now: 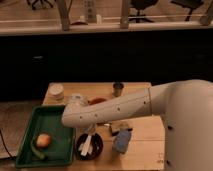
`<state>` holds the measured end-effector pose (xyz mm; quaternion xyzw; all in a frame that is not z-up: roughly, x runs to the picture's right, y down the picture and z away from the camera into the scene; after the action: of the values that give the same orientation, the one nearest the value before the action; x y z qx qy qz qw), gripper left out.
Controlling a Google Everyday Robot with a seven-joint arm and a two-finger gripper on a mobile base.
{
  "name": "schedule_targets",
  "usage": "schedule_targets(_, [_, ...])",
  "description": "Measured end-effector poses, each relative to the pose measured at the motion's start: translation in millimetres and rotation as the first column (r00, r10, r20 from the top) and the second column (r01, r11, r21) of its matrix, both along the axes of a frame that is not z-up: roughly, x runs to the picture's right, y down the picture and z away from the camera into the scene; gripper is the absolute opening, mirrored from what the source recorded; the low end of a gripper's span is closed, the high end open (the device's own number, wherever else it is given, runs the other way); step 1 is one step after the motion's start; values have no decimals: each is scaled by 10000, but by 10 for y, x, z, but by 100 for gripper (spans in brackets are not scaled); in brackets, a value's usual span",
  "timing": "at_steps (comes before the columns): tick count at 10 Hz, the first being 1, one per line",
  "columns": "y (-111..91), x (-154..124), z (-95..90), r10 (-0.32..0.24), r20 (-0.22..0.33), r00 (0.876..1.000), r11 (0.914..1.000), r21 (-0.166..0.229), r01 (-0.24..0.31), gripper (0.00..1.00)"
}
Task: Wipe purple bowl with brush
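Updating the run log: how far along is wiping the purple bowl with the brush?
Done: the brush is already inside the purple bowl, which sits beside the green tray. In hand: the gripper hangs just over the bowl, at the brush; whether it grips the brush cannot be told. Left: probably the wiping itself, since nothing visible shows how much of the bowl has been wiped.

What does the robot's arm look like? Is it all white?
Mostly, yes. The arm is a fat, smooth, creamy-white tube with a rounded elbow, growing from a big white rounded body at the right. No cables show on it, only small dark dots and a thin seam line. Its end effector is pale too, tucked under the arm just above the purple bowl.
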<state>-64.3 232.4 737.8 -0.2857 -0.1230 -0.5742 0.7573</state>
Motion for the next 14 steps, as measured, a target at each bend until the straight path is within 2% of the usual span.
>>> schedule_targets(3, [-50, 376, -1, 648, -456, 9969, 9979, 64, -646, 0])
schedule_targets(5, [-189, 524, 66, 938, -649, 9935, 9954, 228, -925, 0])
schedule_targets(7, [-316, 458, 120, 976, -534, 9938, 9949, 322, -960, 0])
schedule_targets(9, [-361, 173, 151, 734, -129, 9972, 9970, 239, -731, 0])
schedule_targets(12, [-257, -117, 100, 238, 490, 9985, 9997, 4, -238, 0])
schedule_targets(14, [-111, -97, 25, 158, 600, 9981, 9997, -197, -147, 0])
